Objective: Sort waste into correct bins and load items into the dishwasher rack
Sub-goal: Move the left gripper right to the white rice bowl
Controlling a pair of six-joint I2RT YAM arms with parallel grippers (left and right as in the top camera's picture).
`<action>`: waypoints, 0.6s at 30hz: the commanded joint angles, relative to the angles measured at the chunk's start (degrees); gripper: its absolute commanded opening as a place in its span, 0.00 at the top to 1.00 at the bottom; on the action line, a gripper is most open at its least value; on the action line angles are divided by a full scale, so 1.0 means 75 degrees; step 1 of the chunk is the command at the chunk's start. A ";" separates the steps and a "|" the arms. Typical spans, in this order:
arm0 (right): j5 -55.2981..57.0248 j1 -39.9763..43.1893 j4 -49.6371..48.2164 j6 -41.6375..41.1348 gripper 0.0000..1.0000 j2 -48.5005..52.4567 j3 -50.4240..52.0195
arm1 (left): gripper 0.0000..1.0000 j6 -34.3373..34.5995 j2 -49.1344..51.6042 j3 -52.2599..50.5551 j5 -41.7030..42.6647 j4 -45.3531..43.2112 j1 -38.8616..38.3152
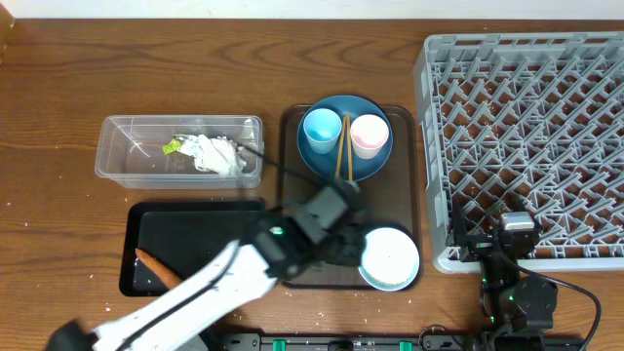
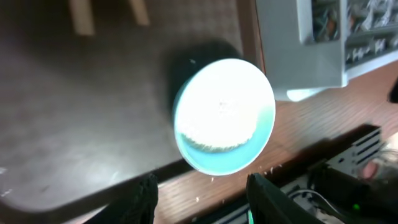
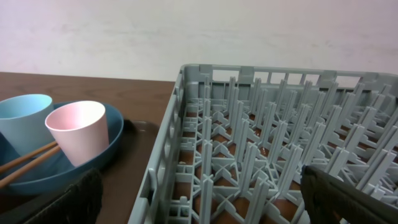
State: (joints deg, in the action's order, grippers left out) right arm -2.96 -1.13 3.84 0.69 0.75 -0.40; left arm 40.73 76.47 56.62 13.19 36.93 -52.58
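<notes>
Bowl (image 1: 390, 258) rests on brown tray (image 1: 406, 195) beside rack (image 1: 526, 136).

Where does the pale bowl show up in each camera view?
Overhead: bowl lower centre, just left of the dishwasher rack's near corner.
Left wrist: bowl in the middle, dishwasher rack upper right.
Right wrist: not in it.
Shared landmark: the grey dishwasher rack, in all three views.
</notes>
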 commanded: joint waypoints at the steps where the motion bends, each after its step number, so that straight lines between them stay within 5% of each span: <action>1: -0.0006 0.0026 0.0029 0.0032 0.01 0.0009 0.0012 | 0.50 0.0160 0.0641 0.0076 -0.0437 -0.0265 -0.0411; 18: -0.0006 0.0026 0.0029 0.0032 0.01 0.0009 0.0012 | 0.51 0.0157 0.2183 0.0067 -0.0516 -0.0656 -0.0586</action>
State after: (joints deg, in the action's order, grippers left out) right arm -2.96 -1.13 3.84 0.69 0.75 -0.40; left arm 41.80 91.31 56.62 10.37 32.23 -56.90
